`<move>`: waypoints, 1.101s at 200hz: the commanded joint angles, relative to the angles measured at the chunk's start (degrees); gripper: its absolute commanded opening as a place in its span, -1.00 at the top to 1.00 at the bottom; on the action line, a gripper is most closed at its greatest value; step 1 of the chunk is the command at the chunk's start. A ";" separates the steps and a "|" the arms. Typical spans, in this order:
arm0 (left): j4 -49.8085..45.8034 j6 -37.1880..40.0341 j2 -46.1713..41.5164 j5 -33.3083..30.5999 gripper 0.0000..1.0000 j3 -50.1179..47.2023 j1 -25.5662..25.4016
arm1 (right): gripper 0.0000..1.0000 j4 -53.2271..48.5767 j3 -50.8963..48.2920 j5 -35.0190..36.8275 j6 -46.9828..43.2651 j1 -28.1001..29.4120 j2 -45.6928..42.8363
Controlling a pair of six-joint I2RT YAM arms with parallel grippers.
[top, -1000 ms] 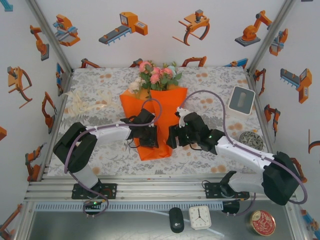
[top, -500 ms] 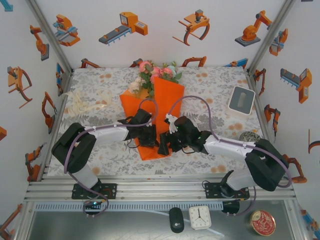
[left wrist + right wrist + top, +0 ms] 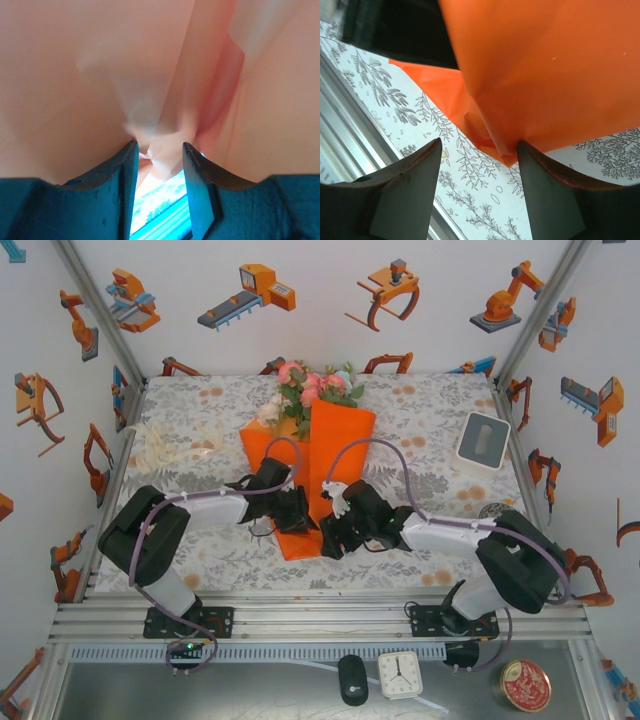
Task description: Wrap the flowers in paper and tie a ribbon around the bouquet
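The orange paper (image 3: pixel 335 445) lies mid-table with its right flap folded over the middle. The flowers (image 3: pixel 312 388) stick out of its far end. My left gripper (image 3: pixel 296 520) is on the paper's near end, and its jaws (image 3: pixel 159 145) are part open around a bunched fold of the paper (image 3: pixel 165 75), not yet closed on it. Just to the right, my right gripper (image 3: pixel 331 536) is open. In the right wrist view the paper's pointed near tip (image 3: pixel 506 152) sits against my right gripper's (image 3: pixel 479 144) right finger. The cream ribbon (image 3: pixel 165 445) lies loose at the far left.
A white box (image 3: pixel 483 440) stands at the right, and a round patterned tin (image 3: pixel 497 510) is partly behind my right arm. The metal rail (image 3: pixel 320 615) runs along the near edge. A mouse (image 3: pixel 352 680), clock (image 3: pixel 400 675) and red tin (image 3: pixel 525 685) sit below it.
My right gripper moved left toward the left one, the paper's right flap came over the middle, and its jaws narrowed somewhat. The left gripper stayed almost where it was.
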 commanded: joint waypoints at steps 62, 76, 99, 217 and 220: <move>0.18 -11.50 -10.92 -0.78 0.12 -0.96 3.53 | 0.08 3.46 -2.87 -0.46 -1.41 0.51 3.25; -0.34 -11.28 -13.39 -0.85 0.11 -0.52 3.94 | 0.10 3.29 -2.48 -0.83 -1.61 0.47 4.02; -7.66 -12.41 -15.64 -3.97 0.03 1.64 4.71 | 0.11 3.37 -2.16 -1.09 -2.06 0.50 4.88; -4.63 -10.17 -7.20 4.40 0.56 1.77 4.35 | 0.01 2.61 -1.47 -2.14 -2.82 0.42 3.50; -4.35 -10.38 -7.38 4.32 0.67 1.39 4.37 | -0.02 2.46 -1.47 -1.96 -2.78 0.43 3.14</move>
